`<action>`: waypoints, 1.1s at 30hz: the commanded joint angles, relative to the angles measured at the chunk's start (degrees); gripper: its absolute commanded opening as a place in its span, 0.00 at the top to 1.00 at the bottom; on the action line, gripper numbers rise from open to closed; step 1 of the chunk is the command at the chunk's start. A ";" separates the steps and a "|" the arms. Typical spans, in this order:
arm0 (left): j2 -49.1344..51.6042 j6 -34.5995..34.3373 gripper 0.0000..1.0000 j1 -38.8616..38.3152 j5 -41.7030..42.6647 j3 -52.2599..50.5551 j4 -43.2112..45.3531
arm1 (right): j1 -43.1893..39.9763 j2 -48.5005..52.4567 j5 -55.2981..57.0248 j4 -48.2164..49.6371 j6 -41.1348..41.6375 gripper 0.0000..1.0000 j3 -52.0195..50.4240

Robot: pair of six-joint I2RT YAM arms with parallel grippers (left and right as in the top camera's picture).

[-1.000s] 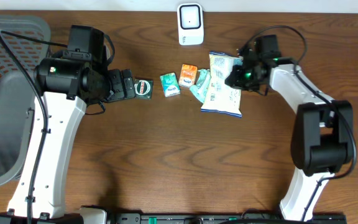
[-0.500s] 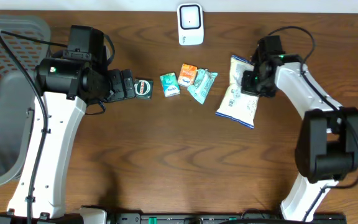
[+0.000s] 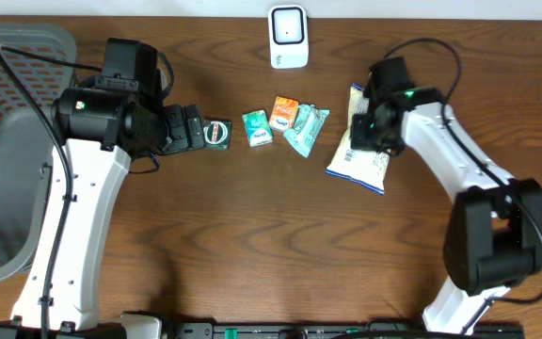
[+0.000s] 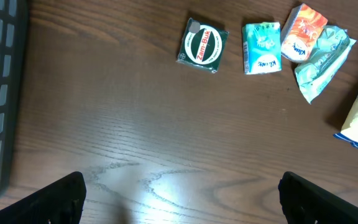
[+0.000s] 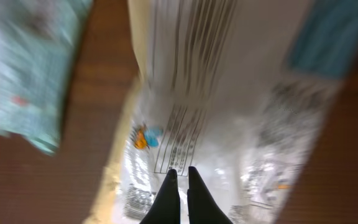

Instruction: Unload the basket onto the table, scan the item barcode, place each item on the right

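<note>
Because my right gripper [image 3: 365, 127] is clenched on only a thin fold of the snack bag [image 3: 358, 160], it may slip before reaching the scanner [image 3: 288, 38].

"Zam-Buk" is read on the round label of the small green box [image 4: 202, 45]. Lettering on the teal pack [image 4: 261, 46] and the orange pack [image 4: 303, 32] can be seen. Print on the white bag [image 5: 229, 93] is blurred.

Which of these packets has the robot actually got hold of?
None; the big white bag lies loose under the right gripper; the four smaller packs lie untouched.
</note>
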 commanded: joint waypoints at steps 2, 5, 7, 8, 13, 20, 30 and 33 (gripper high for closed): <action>0.00 0.15 0.02 0.13 -0.33 0.15 -0.02 | 2.47 4.00 0.57 -0.39 2.01 0.99 -3.67; 0.00 0.15 0.02 0.13 -0.33 0.15 -0.02 | 3.32 4.24 0.63 -1.03 1.95 0.99 -3.91; 0.00 0.15 0.02 0.13 -0.33 0.15 -0.02 | 3.50 2.97 0.63 -1.27 1.95 0.99 -3.15; 0.00 0.15 0.02 0.13 -0.33 0.15 -0.02 | 3.50 2.16 0.63 -1.51 1.95 0.99 -2.54; 0.00 0.15 0.02 0.13 -0.33 0.15 -0.02 | 1.60 -3.06 1.29 -1.11 1.92 0.99 2.34; 0.00 0.15 0.02 0.13 -0.33 0.15 -0.02 | -1.36 -4.87 6.40 9.57 1.92 0.93 2.97; 0.00 0.15 0.02 0.13 -0.33 0.15 -0.02 | -1.66 5.77 9.20 18.84 1.97 0.96 2.89; 0.00 0.15 0.02 0.13 -0.33 0.15 -0.02 | -1.68 9.42 12.81 22.93 1.97 0.96 2.89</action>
